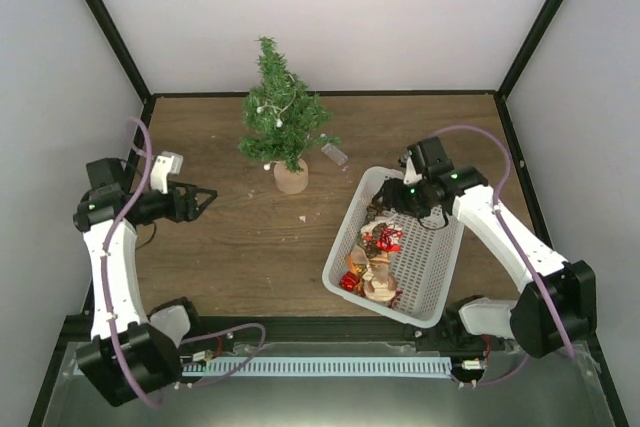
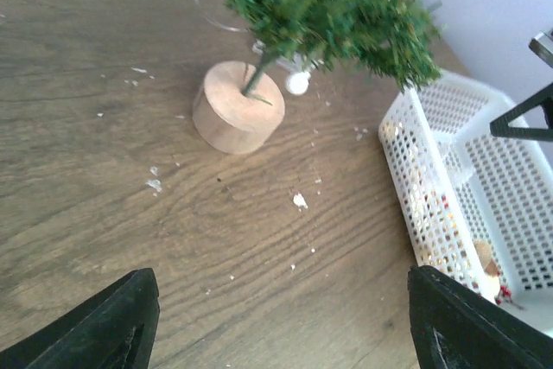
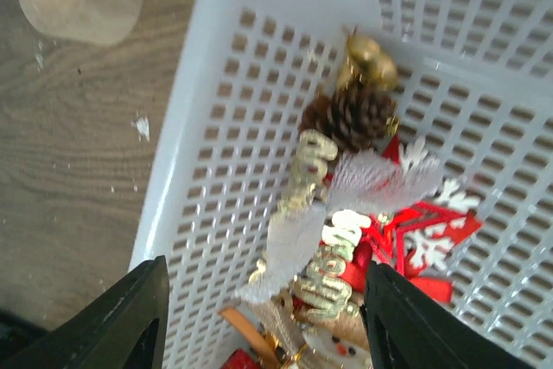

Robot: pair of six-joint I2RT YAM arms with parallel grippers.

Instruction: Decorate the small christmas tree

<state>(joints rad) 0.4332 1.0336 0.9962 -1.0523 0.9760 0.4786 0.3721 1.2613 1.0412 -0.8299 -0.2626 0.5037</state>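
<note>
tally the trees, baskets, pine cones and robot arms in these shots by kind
small christmas tree: 1
white basket: 1
pine cone, in the basket: 1
robot arms, left arm and right arm: 2
total: 5

Parted claw (image 3: 263, 304) over pine cone (image 3: 354, 114), ornaments (image 3: 423, 235) in white basket (image 3: 229, 84)

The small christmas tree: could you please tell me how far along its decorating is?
Done: the small christmas tree carries a white garland. In hand: nothing; the right gripper hovers over the basket, jaws open and empty, and the left gripper is open too. Left: the pinecone, gold ornament and red snowflake lie in the basket.
</note>
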